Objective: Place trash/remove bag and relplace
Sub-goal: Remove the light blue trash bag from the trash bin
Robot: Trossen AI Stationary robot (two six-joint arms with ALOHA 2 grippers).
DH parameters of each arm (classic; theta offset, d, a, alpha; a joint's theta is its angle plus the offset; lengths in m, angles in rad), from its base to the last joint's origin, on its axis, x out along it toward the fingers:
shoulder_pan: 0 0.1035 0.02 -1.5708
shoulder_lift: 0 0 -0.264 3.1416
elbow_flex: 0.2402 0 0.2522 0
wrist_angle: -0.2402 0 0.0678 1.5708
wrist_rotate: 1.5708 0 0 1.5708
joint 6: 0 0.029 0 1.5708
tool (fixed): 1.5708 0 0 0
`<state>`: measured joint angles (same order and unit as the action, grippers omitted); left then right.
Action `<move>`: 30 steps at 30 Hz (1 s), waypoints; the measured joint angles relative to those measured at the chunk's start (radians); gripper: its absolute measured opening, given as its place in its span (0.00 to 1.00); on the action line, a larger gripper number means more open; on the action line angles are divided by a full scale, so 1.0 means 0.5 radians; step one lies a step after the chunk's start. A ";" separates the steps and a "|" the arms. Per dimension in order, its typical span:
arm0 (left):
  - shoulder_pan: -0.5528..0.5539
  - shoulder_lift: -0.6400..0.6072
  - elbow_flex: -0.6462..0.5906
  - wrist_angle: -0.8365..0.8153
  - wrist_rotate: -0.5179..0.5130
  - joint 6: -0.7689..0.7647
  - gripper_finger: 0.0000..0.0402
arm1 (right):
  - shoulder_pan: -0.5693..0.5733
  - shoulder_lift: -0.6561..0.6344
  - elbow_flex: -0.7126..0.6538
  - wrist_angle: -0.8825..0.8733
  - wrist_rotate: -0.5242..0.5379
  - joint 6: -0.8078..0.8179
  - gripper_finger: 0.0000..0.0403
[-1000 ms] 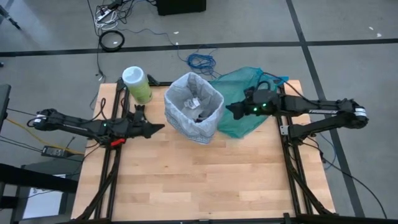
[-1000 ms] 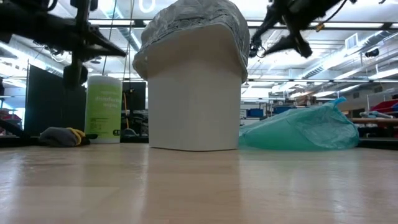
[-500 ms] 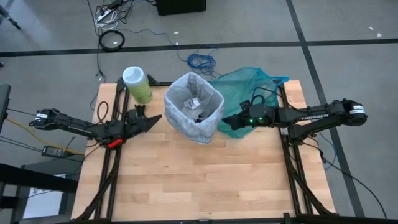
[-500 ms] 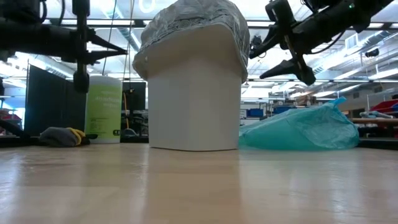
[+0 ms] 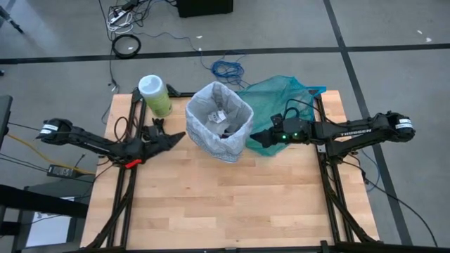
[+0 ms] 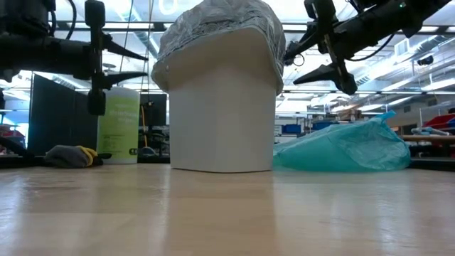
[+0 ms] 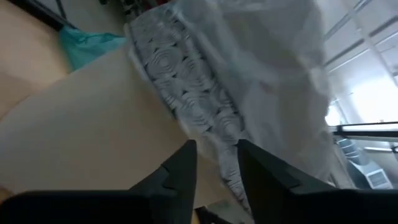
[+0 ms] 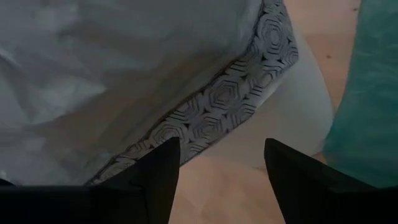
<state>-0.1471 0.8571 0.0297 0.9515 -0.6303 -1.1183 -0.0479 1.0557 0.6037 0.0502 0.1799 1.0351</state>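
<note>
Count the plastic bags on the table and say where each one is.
2. The grey-white liner lines the bin, folded over its rim. The teal bag lies on the table beside the bin, under the right arm.

The white plastic bin lined with a pale crinkly bag [image 5: 219, 130] stands toward twelve o'clock on the light wooden table [image 5: 225, 204]. The whole six o'clock half lies free. At ten o'clock a green cylindrical canister [image 5: 155, 95] narrows the way; at two o'clock a teal-green translucent plastic bag [image 5: 281, 105] lies just beside the bin. Above the bin nothing blocks its mouth.
</note>
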 joint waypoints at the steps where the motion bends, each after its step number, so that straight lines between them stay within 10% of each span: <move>1: 0.000 0.037 0.000 0.043 -0.001 0.001 0.34 | 0.000 0.000 0.000 0.004 0.001 0.000 0.56; 30: 0.007 0.962 0.186 0.889 -0.152 -0.061 0.42 | 0.000 0.000 0.000 0.093 -0.001 -0.050 0.55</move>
<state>-0.1436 1.3381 0.1227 1.3960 -0.7061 -1.1489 -0.0479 1.0557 0.6037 0.0967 0.1795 1.0100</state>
